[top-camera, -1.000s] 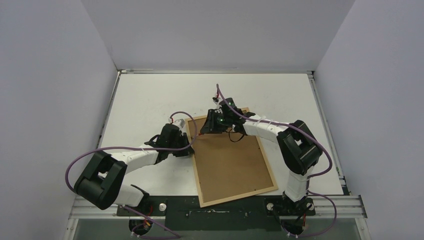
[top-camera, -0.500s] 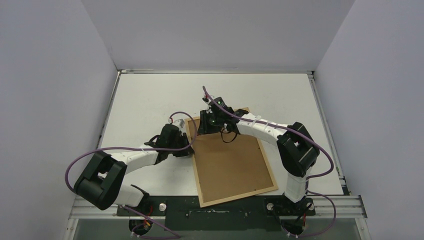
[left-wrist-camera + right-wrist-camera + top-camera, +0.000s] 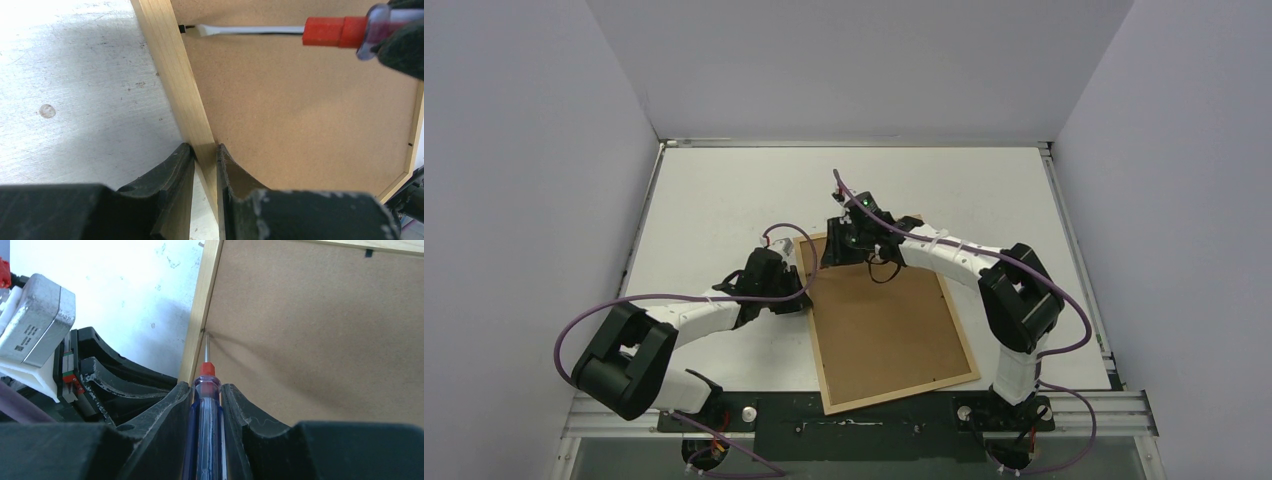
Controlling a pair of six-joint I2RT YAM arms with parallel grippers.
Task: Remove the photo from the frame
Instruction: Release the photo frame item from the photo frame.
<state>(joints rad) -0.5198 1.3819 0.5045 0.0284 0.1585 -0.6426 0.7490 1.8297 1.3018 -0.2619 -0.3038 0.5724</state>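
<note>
My left gripper (image 3: 204,150) is pinching the frame (image 3: 902,393), lying face down on the middle of the table (image 3: 724,200) with its long axis running away from the table's near edge, while my right gripper (image 3: 206,387) is clenching a screwdriver (image 3: 206,420) whose tip, pushed sideways too hard, is risking slipping off the tab (image 3: 182,28) and gouging the backing board (image 3: 884,320).

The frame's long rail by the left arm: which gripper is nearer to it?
Left. The left gripper is clamped on that rail of the frame; the right gripper sits over the backing panel, only its screwdriver tip reaching the rail.
</note>
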